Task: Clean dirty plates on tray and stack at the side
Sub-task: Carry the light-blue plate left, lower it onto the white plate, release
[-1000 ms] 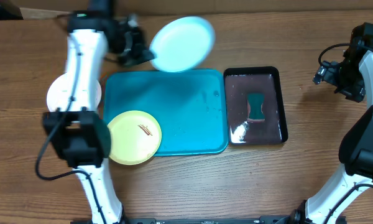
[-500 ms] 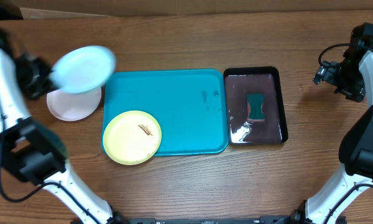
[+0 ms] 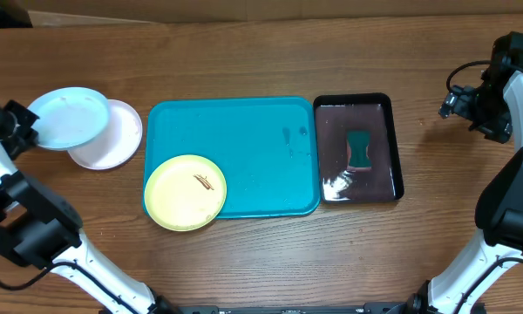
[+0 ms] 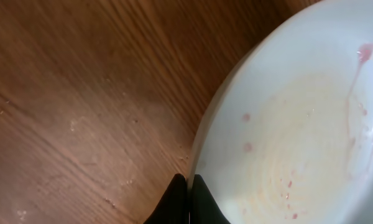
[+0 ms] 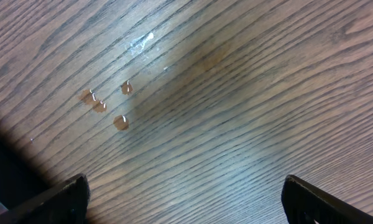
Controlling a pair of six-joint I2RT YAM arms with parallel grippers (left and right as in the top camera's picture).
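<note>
The left fingers are closed tight on the rim of the small round light blue plastic plate. In the left wrist view the plate shows a few reddish spots and a pale film. It sits over the table, to the left of the large turquoise rectangular plastic tray. It covers the outer part of the small round white plastic plate, which lies just beside the tray's left rim. I cannot tell if the blue plate already rests on the white one.

From the fingers, the white plate lies toward the tray, so I judge that the blue plate must shift a little that way to stack centred. The plates are round, so there is no long axis. The left arm is the nearer one.

The right fingers stand wide open and hold nothing, well beyond the small black glossy tray with its green sponge.

The round yellow-green plate, with a brown smear, is on the turquoise tray's near left corner.

One second ago the blue plate was over the tray's far rim. Now it is off the tray, at the left. All other things keep their places.
</note>
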